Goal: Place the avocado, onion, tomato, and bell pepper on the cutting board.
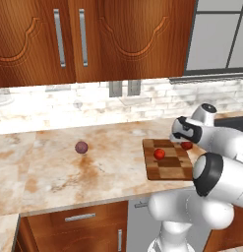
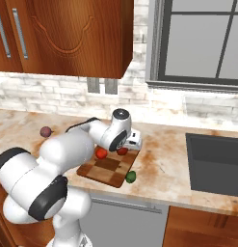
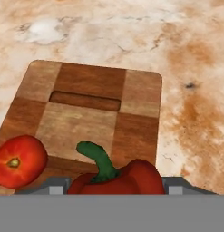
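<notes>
- Gripping the deep red, lumpy bell pepper (image 3: 118,179) with its curved green stem, the tool (image 3: 117,189) holds it at the bottom centre of the hand view, a dark finger tip (image 3: 56,189) on either side.
- In the left base view the bell pepper (image 1: 187,145) sits right of centre over the far right part of the rectangular wooden cutting board (image 1: 167,167) of dark and light brown blocks; whether it touches the wood I cannot tell.
- On the cutting board (image 3: 93,118) lies the smooth orange-red tomato (image 3: 18,161), lower left in the hand view, just beside the pepper.
- Right base view: the small dark green avocado (image 2: 131,176) lies on the marbled bench (image 2: 164,169), touching or just beside the board's near corner.
- Well apart, left of centre in the left base view, the dull purple onion (image 1: 81,147) rests on the bench (image 1: 69,167).
</notes>
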